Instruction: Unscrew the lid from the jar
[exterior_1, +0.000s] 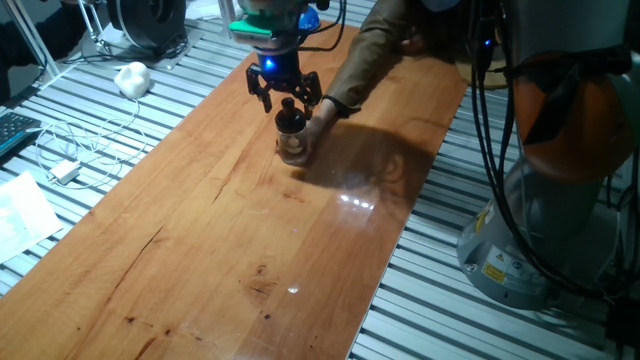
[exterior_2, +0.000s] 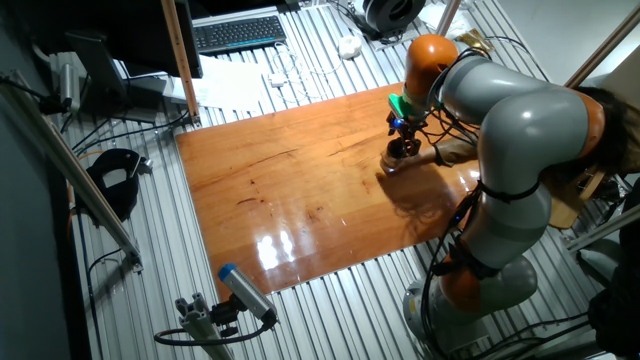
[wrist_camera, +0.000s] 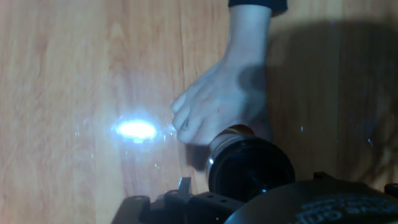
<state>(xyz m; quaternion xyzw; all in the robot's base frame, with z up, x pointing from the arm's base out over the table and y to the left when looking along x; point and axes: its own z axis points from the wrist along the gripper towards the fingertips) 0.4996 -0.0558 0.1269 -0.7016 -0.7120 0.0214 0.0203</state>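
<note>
Jar (exterior_1: 292, 146) stands on the wooden surface (exterior_1: 200, 240), upper middle of frame in one fixed view. Black lid (exterior_1: 290, 117) on top of it. Robot hand (exterior_1: 285, 101) sits directly above, fingers spread wide around the lid's knob, not clamped. A person's hand (wrist_camera: 214, 106) grips the jar from the far side, holding it against the surface.

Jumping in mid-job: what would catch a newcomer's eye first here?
A person's hand is on the table, steadying the jar from the far side. The gripper hangs right over the black lid, fingers spread around its knob. Whether they touch it is unclear.
</note>
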